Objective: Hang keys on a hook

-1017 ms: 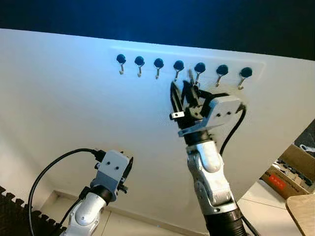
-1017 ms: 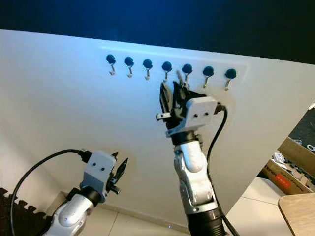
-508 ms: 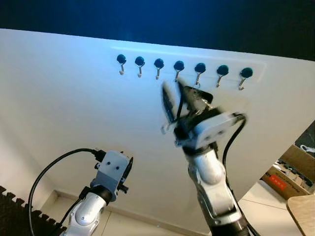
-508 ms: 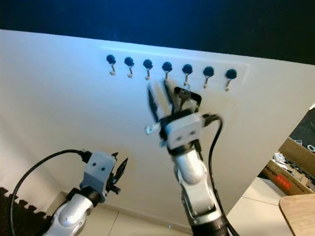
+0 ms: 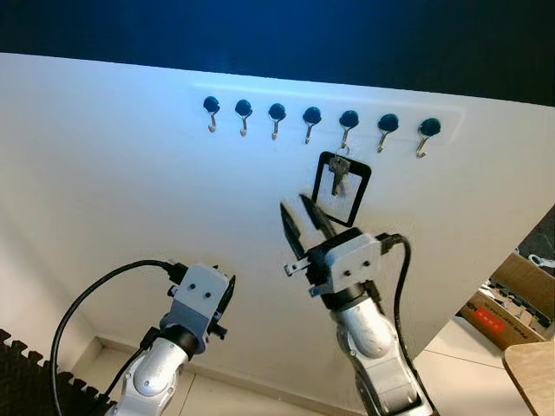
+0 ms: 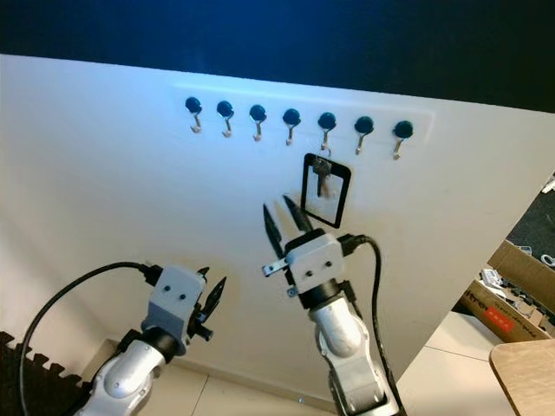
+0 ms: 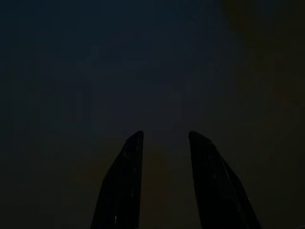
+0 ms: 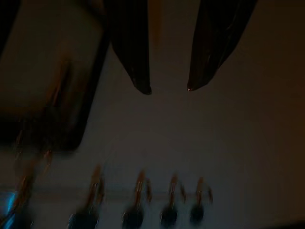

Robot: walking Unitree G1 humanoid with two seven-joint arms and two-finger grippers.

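White wall (image 5: 104,173) carries a row of hooks (image 5: 312,117); keys (image 5: 338,178) on a black loop hang from the fifth, just above the right gripper (image 5: 299,217), whose fingers are spread and empty. Left gripper (image 5: 224,303) hangs low. Left wrist view is dark, its fingers (image 7: 124,186) parted; right wrist view blurrily shows the loop beside the parted fingertips (image 8: 143,86).

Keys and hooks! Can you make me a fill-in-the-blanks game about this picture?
1. The rack on the wall has ___ hooks.
2. The keys hang on the ___ hook from the robot's left.
3. The right gripper below them is ___.

Missing words: seven; fifth; open
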